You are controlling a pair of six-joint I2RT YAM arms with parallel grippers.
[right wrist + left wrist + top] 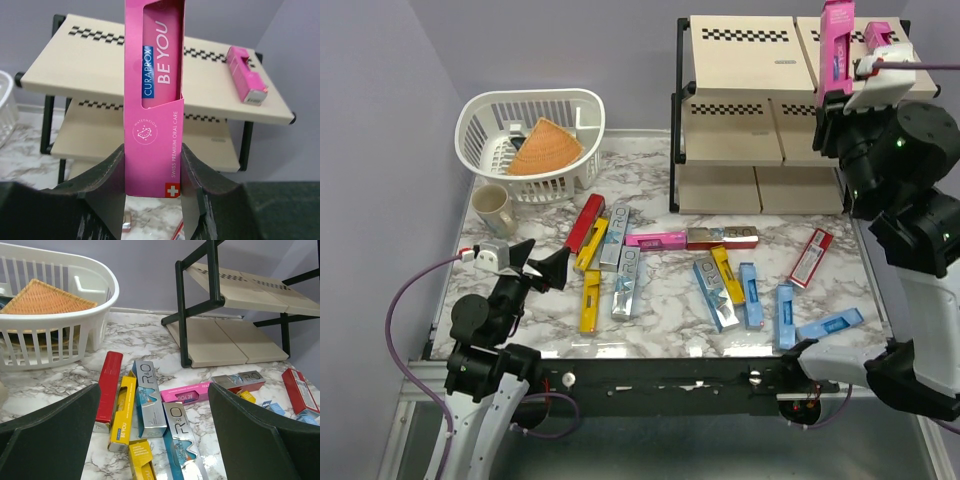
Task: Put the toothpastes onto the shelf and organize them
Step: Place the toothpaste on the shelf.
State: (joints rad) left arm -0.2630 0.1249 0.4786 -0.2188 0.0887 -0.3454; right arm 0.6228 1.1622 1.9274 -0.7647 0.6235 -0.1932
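- My left end effector (535, 262) hovers well above the near-left corner of the surface (665, 300), jaws spread wide and gripping nothing; I judge it is parked facing the pile, ready for a pick
- The loose toothpastes lie flat and scattered across the surface, short of the shelf; I count thirteen: three yellow cartons (590, 300), four silver cartons (628, 283), three light blue cartons (750, 295), two red cartons (811, 257) and one loose pink carton (655, 239); those on the left overlap, so this is my best reading
- At the back left sit one white basket (485, 110) holding a woven wedge (545, 148), and one mug (492, 205) just beside it; neither belongs to the job
- At the back right stands the shelf (735, 45), three tiers; one shelved pink carton (245, 75) lies flat on the top tier near its right end, the only one I see put away
- My right end effector (153, 170) is clenched on the lower end of the held pink carton (155, 75), upright over the top tier; gripped by its end, I judge, so it can be laid beside its twin
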